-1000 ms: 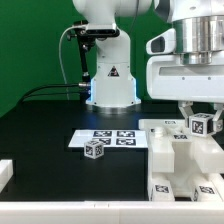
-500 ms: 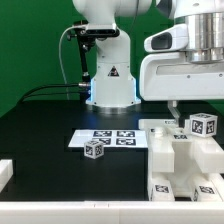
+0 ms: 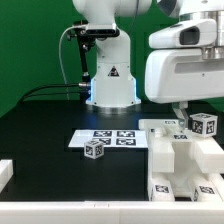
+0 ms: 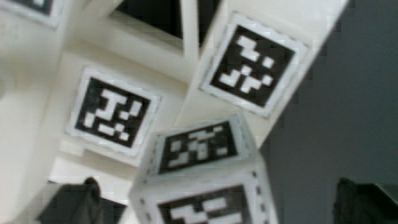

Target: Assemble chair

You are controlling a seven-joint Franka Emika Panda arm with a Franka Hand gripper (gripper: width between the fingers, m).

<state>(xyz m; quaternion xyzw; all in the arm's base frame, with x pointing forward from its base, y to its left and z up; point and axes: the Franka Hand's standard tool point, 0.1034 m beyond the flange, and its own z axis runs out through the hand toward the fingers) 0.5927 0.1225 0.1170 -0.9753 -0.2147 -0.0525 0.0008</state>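
White blocky plastic chair parts point(image 3: 162, 158), each tagged in black and white, stood joined in a chunky cluster directly beneath the two-finger gripper point(image 4: 217, 205). Its dark fingertips point(image 4: 80, 203) were spread wide and held nothing. One small tagged cube point(image 3: 204, 125) sat on the cluster just beside the gripper. The white arm point(image 3: 185, 65) hung over it, hand pointing down. Another loose cube point(image 3: 94, 149) lay on the black table point(image 3: 40, 130), well away from the gripper, just beside the marker board point(image 3: 108, 138).
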